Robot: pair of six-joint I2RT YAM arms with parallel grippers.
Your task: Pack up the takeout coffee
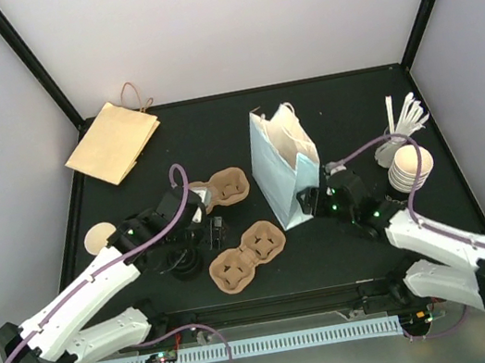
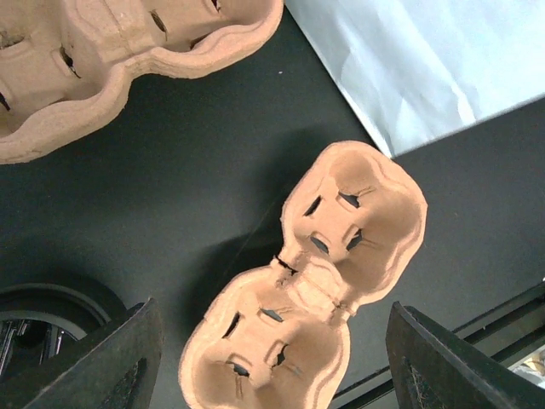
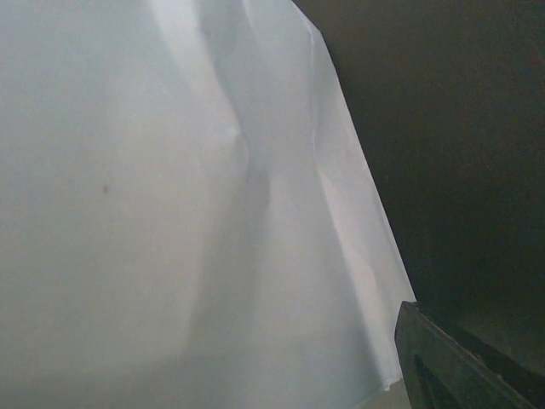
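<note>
White walls close in a black worktop (image 1: 342, 107) on three sides. At its far left corner a brown paper bag (image 1: 112, 144) lies flat with its cord handle toward the back wall. Nearer, beside the left arm, sits a small tan disc (image 1: 99, 237).

The left fingers (image 2: 111, 366) are spread wide and hold nothing. They hang above the worktop, and in the wrist view the near cup carrier (image 2: 315, 290) shows between them. This carrier is a two-cup tray of brown moulded pulp, lying empty and at an angle. Just left of it is a black round thing (image 2: 43, 315), half cut off by the edge of the view; what it is I cannot tell. A second cup carrier (image 1: 225, 187) of the same kind lies farther back, also empty.

Right of both carriers a white paper bag (image 1: 280, 180) stands upright with its mouth open. The right fingers (image 3: 460, 366) are at the bag's near right corner and stand spread. Only one of them shows in the wrist view, where the bag's creased wall fills nearly everything; whether they touch the paper I cannot tell.

Farther right a nested stack of pale cups (image 1: 409, 168) rests beside a bundle of white sticks (image 1: 408, 117).

Where the takeout coffee is I cannot tell: no view shows it.
</note>
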